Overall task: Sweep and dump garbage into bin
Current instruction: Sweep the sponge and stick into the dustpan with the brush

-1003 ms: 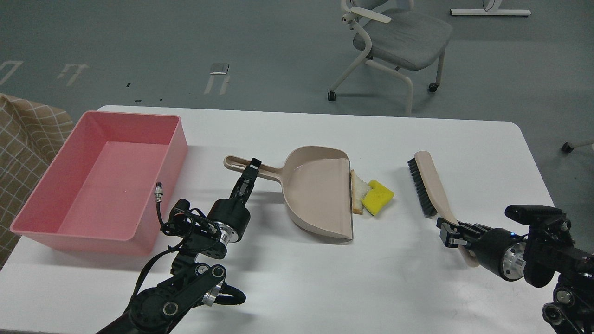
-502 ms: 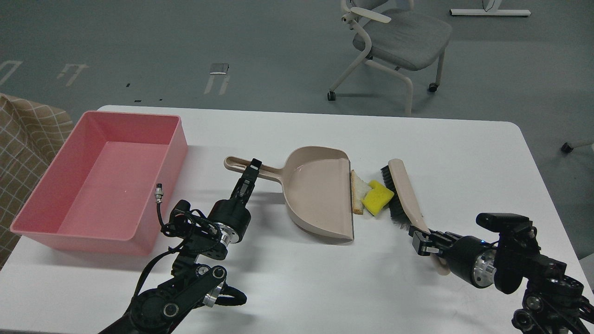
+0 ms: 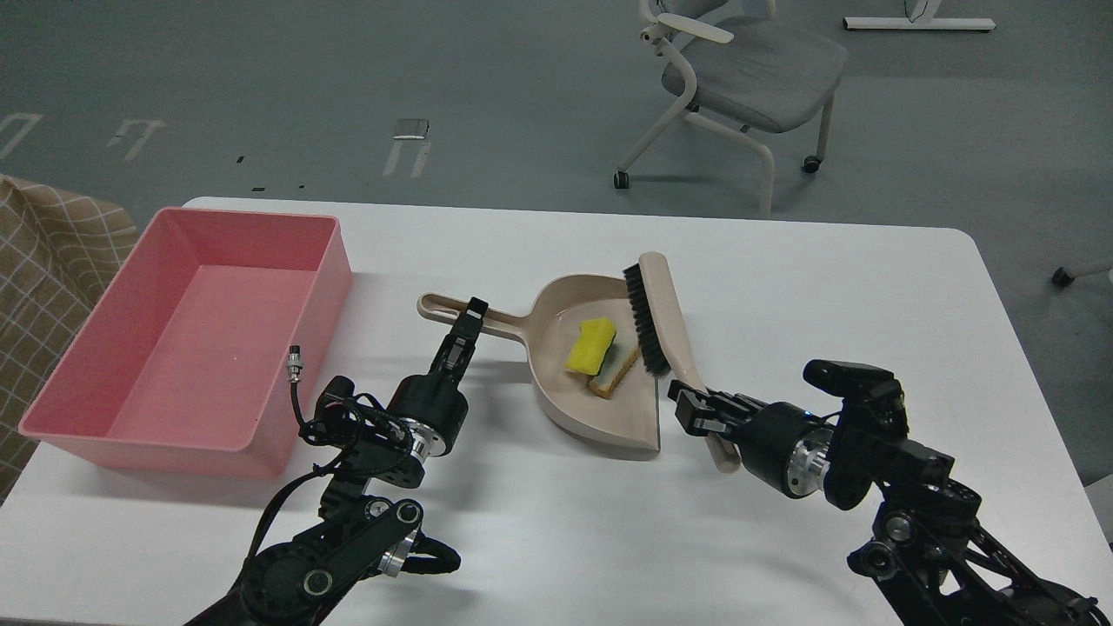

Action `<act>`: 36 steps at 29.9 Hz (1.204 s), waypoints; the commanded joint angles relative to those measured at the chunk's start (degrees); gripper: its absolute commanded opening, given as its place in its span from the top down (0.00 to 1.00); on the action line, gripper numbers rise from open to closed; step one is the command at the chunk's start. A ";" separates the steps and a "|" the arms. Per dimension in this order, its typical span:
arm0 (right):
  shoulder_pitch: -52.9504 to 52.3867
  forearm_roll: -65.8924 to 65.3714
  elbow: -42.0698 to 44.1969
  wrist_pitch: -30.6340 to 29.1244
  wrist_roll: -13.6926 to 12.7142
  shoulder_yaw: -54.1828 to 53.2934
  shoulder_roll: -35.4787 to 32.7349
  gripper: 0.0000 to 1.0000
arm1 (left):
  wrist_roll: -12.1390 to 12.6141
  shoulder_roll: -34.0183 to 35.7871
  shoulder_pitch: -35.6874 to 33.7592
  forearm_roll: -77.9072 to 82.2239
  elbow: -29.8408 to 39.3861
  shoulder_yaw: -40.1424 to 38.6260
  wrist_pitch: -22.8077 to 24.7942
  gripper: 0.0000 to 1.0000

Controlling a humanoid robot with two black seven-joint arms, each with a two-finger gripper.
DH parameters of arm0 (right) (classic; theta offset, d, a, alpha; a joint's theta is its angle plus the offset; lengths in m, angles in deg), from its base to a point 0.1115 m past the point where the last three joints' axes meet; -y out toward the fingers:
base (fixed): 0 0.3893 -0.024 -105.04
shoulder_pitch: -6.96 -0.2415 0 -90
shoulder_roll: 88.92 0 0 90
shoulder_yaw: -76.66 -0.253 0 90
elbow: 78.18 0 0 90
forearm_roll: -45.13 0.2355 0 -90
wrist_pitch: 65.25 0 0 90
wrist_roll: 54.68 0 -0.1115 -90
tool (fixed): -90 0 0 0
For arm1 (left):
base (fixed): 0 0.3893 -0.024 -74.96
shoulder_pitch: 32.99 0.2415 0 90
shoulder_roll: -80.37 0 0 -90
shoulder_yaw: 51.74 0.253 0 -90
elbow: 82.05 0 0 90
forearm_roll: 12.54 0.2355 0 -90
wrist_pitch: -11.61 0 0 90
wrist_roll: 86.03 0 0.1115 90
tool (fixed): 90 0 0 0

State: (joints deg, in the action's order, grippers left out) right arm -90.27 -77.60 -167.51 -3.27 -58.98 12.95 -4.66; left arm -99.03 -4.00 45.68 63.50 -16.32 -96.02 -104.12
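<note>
The sweeping half looks done — both pieces of garbage now lie inside the dustpan (image 3: 600, 365): the yellow sponge (image 3: 591, 345) towards the back of the pan, the bread slice (image 3: 615, 376) just in front of it, touching or nearly so. The brush (image 3: 658, 320) stands with its bristles over the pan's open mouth, right beside the bread.

What is left is the dumping. The bin (image 3: 187, 335) sits at the left end of the tabletop (image 3: 869, 287), well apart from the pan, with nothing visible in it.

The left end effector (image 3: 468, 323) is clamped on the dustpan's handle; the right end effector (image 3: 700, 413) is clamped on the brush's handle.

The dustpan's long axis runs roughly left to right, handle pointing at the bin, mouth facing right. The brush lies almost across that line — bristle end far from me, handle end near. The bin's long axis runs away from me, slightly angled. My guess is that the pan must be lifted level so nothing slides out of the mouth.
</note>
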 commanded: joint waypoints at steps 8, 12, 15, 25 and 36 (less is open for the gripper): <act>-2.79 1.53 -0.85 0.02 -0.09 -5.98 1.70 0.92 | -0.01 -0.44 -0.09 -0.10 0.01 -0.01 -0.02 0.98; -2.88 2.23 -1.29 0.02 0.17 -10.20 0.04 0.91 | 0.08 -0.53 -0.45 -0.19 0.01 -0.01 -0.02 1.00; -2.79 3.37 -1.29 0.02 0.26 -11.26 -3.12 0.91 | 0.08 -0.70 -0.53 -0.37 0.01 -0.19 -0.02 1.00; 0.80 8.91 -1.29 0.02 0.87 -15.56 -11.30 0.90 | 0.43 -0.62 -0.80 -2.38 0.01 -0.71 0.42 1.00; 3.01 10.93 -1.29 0.02 1.49 -18.47 -13.33 0.90 | 0.52 -0.35 -4.31 -10.38 0.88 -1.33 0.42 1.00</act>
State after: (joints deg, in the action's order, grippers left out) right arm -87.58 -66.73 -168.81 -3.25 -57.50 -5.30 -17.93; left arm -98.60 -4.52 42.86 54.41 -15.84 -97.16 -103.65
